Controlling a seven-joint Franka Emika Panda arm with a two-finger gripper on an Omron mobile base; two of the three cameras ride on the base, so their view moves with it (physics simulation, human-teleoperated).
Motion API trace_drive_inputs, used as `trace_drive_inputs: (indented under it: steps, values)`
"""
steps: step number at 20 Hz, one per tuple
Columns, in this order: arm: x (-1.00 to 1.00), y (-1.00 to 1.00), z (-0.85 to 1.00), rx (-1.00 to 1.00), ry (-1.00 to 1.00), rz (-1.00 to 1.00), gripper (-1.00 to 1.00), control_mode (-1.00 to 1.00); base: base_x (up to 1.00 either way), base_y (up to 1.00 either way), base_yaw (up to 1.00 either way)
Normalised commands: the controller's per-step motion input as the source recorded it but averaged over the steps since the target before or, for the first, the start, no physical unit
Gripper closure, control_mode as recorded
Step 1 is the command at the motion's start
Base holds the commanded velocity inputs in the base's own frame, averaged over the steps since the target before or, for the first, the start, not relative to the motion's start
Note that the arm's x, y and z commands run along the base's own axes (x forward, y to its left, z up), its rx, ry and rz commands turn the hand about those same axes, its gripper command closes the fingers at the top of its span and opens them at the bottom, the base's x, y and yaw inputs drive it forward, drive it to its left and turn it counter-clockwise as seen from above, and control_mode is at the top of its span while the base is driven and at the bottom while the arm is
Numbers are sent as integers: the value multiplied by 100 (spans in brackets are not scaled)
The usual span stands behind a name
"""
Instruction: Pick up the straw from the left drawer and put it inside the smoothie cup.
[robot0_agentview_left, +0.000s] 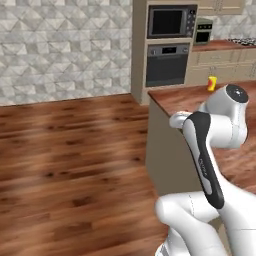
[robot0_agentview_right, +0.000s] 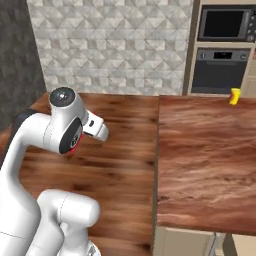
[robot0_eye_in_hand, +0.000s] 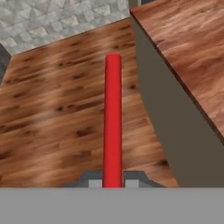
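Observation:
In the hand view, the red straw (robot0_eye_in_hand: 113, 118) rises straight up from between my two dark fingertips, and my gripper (robot0_eye_in_hand: 113, 182) is shut on its lower end. The straw hangs over the wooden floor, just left of the island's grey side (robot0_eye_in_hand: 175, 131). The yellow smoothie cup (robot0_agentview_left: 212, 83) stands upright near the far edge of the wooden island top (robot0_agentview_left: 180, 97). In the right base view the smoothie cup (robot0_agentview_right: 234, 96) is at the far right of the counter, well away from my hand (robot0_agentview_right: 95, 127). The left drawer is out of view.
The brown island top (robot0_agentview_right: 210, 160) spreads to the right of the arm. A tall cabinet with a microwave and an oven (robot0_agentview_left: 167, 65) stands behind it. Open wooden floor (robot0_agentview_left: 70, 165) lies to the left, ending at a grey tiled wall (robot0_agentview_left: 65, 45).

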Motion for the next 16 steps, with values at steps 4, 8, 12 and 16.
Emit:
trace_drive_inputs:
  steps: [4, 8, 12, 16]
  values:
    - [0, 0, 0, 0, 0, 0, 100, 100, 85, 30, -27]
    - [0, 0, 0, 0, 0, 0, 100, 100, 67, 46, -31]
    - [0, 0, 0, 0, 0, 0, 100, 100, 67, 57, -30]
    - [0, 0, 0, 0, 0, 0, 100, 100, 66, 66, -30]
